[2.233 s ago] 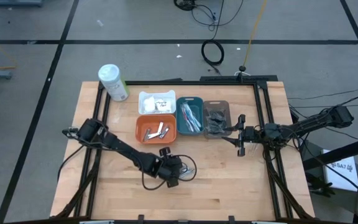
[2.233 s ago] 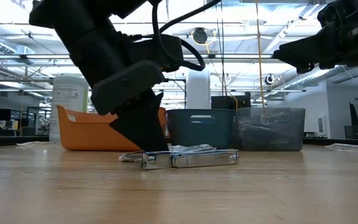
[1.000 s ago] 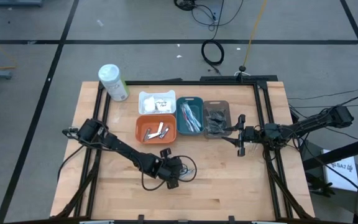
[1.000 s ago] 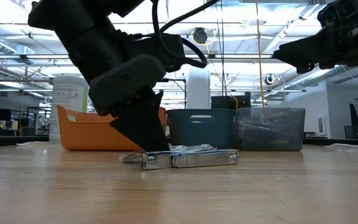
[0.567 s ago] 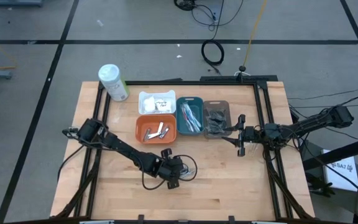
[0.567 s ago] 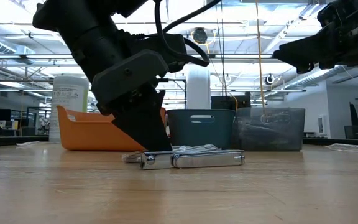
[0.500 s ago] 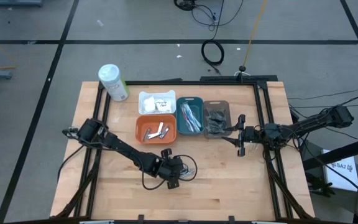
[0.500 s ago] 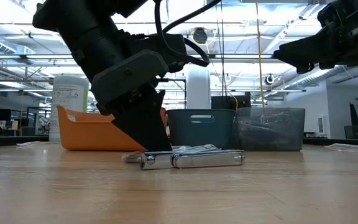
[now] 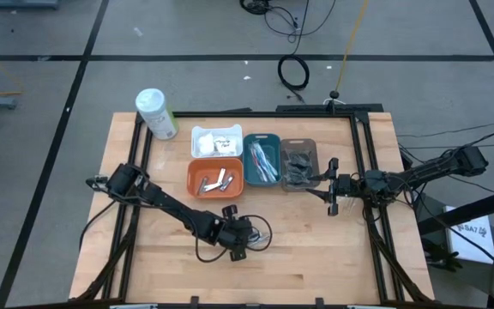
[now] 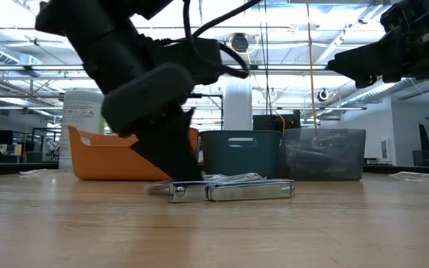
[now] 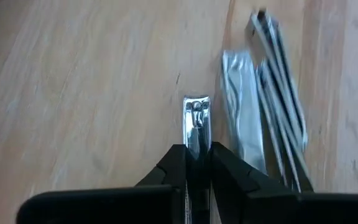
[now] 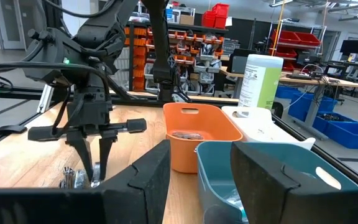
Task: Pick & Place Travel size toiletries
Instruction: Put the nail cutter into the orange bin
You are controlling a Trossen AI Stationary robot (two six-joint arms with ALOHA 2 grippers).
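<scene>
My left gripper stands low over the table's middle, a little toward the near edge, shut on a silvery nail clipper. Beside the clipper lie a silvery flat packet and slim dark-and-silver metal pieces, all flat on the wood. In the low view the metal pieces lie on the table under the left gripper. My right gripper hovers open to the right of the grey tray. Its fingers stand apart and hold nothing. My left gripper pinches the nail clipper between its two fingers, which lie along the clipper's length. The clipper's jaw end sticks out beyond the fingertips. The fingers come down from above at a slant. In the low view the clipper lies on the table.
Four trays stand at the table's far middle: orange with metal pieces in it, white, teal and grey. A white bottle with a green label stands at the far left. Bare wood lies around the left gripper.
My left gripper has tipped a little over the clipper. The metal pieces under it have slid slightly toward the table's right. The right arm has kept still.
</scene>
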